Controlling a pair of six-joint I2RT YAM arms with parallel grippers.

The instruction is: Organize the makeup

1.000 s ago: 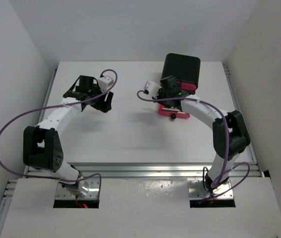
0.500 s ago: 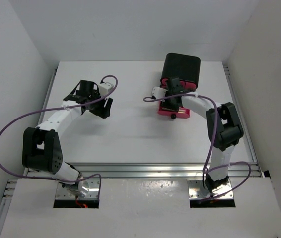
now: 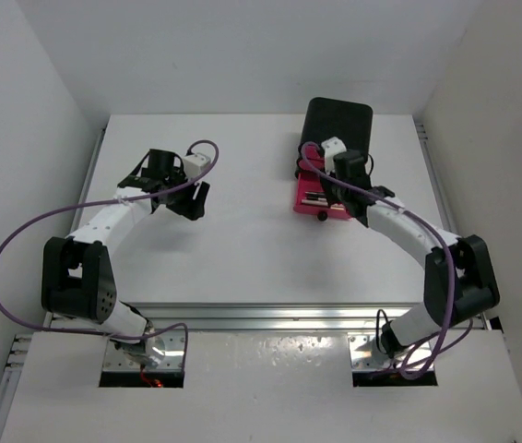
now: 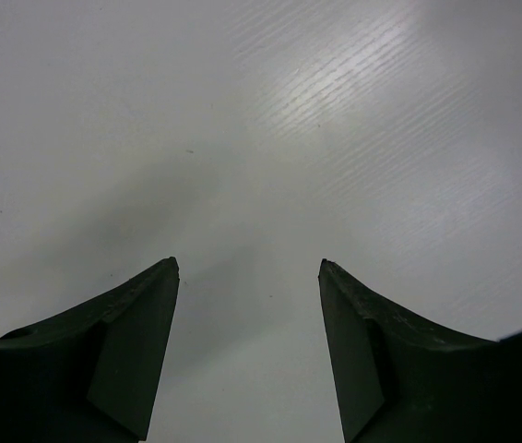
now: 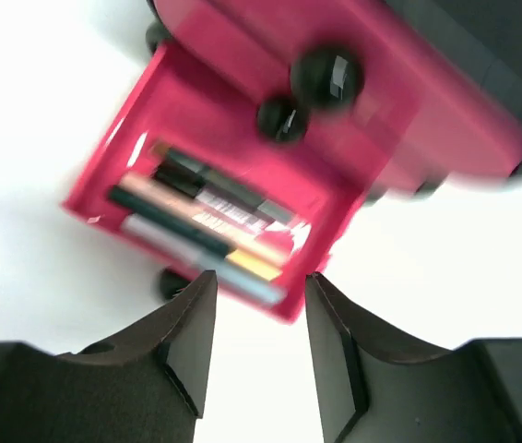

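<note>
Right end effector (image 5: 259,277), spread and empty, hovers over the open pink drawer (image 5: 224,129) holding the makeup sticks (image 5: 201,217). To shut it, push the front squarely. Left end effector (image 4: 247,268), spread, waits well left of the drawer.

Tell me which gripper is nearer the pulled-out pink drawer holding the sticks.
Right. The right gripper hangs open right at the pink drawer, facing the sticks inside. The left gripper is far off to the drawer's left, open over the table.

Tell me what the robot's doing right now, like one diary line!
left jaws: open, empty, over table | right jaws: open, empty, over pulled-out pink drawer | drawer: sticks lying inside
</note>
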